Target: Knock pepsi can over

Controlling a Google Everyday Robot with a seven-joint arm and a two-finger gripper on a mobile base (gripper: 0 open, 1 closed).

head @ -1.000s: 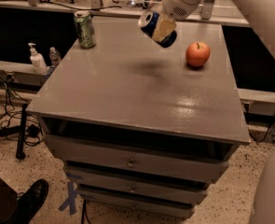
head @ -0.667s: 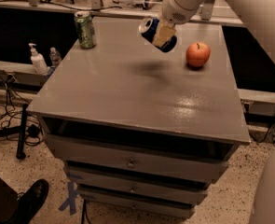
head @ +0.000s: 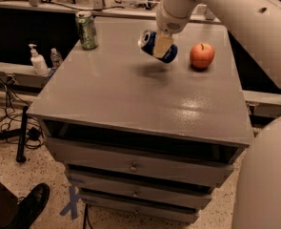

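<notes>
The pepsi can is dark blue with a silver top. It is tilted almost onto its side and held in the air above the grey table top, with its shadow on the surface below it. My gripper is shut on the pepsi can, one pale finger across its front. The white arm comes down from the upper right.
A pale green can stands upright at the table's back left. A red apple sits to the right of the held can. The table has drawers below. Two bottles stand on a ledge at left. A shoe is at lower left.
The gripper with the pepsi can has shifted slightly; the can stays tilted and off the table. The green can and apple have not moved.
</notes>
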